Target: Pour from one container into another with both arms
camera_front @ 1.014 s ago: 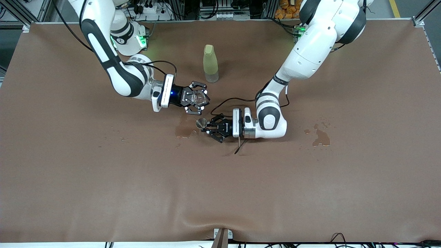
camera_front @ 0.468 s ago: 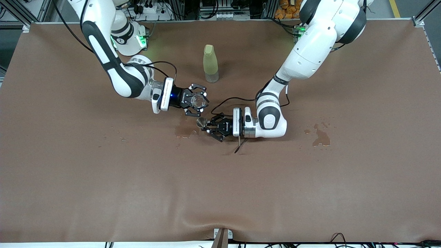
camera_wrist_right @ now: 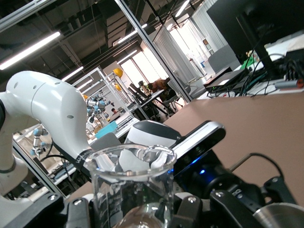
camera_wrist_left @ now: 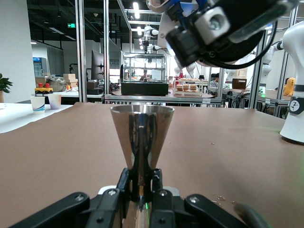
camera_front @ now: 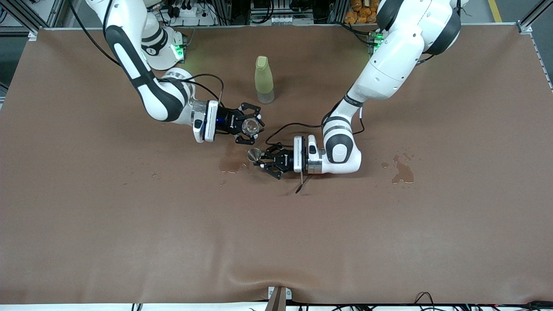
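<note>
My right gripper (camera_front: 250, 126) is shut on a clear glass beaker (camera_front: 252, 125), held up over the table's middle. In the right wrist view the beaker (camera_wrist_right: 130, 185) fills the space between the right gripper's (camera_wrist_right: 129, 211) fingers, and the table looks slanted there. My left gripper (camera_front: 260, 160) is shut on a small metal cone-shaped cup (camera_front: 253, 153), just beside and below the beaker. In the left wrist view the left gripper (camera_wrist_left: 141, 184) pinches the cup's (camera_wrist_left: 142, 135) narrow waist, mouth up, with the right gripper (camera_wrist_left: 213, 28) hanging above it.
A yellow-green bottle (camera_front: 264, 80) stands upright nearer the robots' bases. A wet stain (camera_front: 232, 163) darkens the brown table cover under the cup, and another stain (camera_front: 404, 172) lies toward the left arm's end. A thin dark piece hangs from the left wrist.
The right wrist has turned a little and carried the beaker slightly closer to the metal cup. The left arm has hardly moved.
</note>
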You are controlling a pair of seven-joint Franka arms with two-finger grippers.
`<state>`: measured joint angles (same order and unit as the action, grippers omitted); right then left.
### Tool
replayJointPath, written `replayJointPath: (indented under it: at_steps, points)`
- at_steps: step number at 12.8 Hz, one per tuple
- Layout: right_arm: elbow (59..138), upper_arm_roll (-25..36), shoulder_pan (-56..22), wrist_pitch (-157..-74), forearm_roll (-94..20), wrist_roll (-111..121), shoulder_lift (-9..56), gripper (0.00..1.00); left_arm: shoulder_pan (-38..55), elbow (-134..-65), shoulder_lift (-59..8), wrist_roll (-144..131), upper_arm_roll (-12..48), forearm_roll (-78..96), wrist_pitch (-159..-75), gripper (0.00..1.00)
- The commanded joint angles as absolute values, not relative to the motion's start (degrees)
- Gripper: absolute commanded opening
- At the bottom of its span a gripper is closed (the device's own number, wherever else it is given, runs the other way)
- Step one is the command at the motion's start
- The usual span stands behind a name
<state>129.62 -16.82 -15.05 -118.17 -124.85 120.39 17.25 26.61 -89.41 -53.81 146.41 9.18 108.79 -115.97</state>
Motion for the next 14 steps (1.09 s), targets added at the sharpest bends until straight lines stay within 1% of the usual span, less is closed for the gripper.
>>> replayJointPath:
  at_steps: [1, 6, 10, 14]
  points:
    - [129.1, -17.1, -16.0, -118.7, -126.3, 115.6, 17.2, 0.00, 26.3, -90.8, -52.3, 147.7, 9.3, 110.0, -115.5, 0.00]
    - [129.4, -18.7, -16.0, -118.4, -126.3, 105.8, 16.7, 0.00, 26.3, -90.7, -52.3, 147.7, 9.4, 110.3, -115.5, 0.00]
    - [129.6, -18.8, -16.0, -118.4, -126.4, 99.1, 16.3, 0.00, 25.5, -90.9, -52.4, 148.9, 9.4, 110.2, -115.4, 0.00]
    - [129.5, -18.8, -15.9, -118.4, -126.7, 96.5, 16.3, 0.00, 25.2, -91.4, -52.3, 149.1, 9.4, 110.0, -113.4, 0.00]
